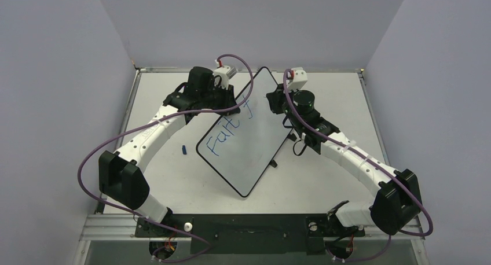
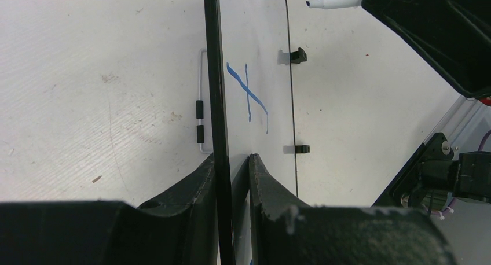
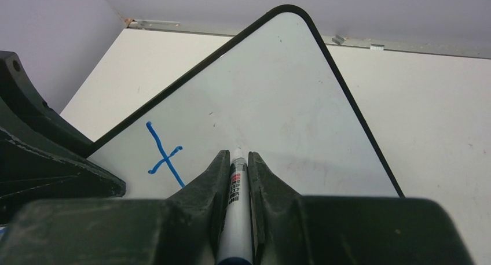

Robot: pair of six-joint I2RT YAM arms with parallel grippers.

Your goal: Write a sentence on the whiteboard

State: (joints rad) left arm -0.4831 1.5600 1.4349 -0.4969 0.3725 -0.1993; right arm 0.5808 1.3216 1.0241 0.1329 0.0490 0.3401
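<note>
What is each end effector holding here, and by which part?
The left end effector clamps the whiteboard by its black-framed edge; the right end effector grips a marker by its barrel, tip toward the board.

Marker [image 3: 236,207]; small blue piece [image 1: 184,149] on table [image 1: 173,184]

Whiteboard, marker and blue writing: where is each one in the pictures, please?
the whiteboard [image 1: 255,158]: top external view, bare white surface below the writing.
the marker [image 3: 236,210]: right wrist view, labelled part of its white barrel.
the blue writing [image 1: 224,135]: top external view, middle of the blue word.
</note>
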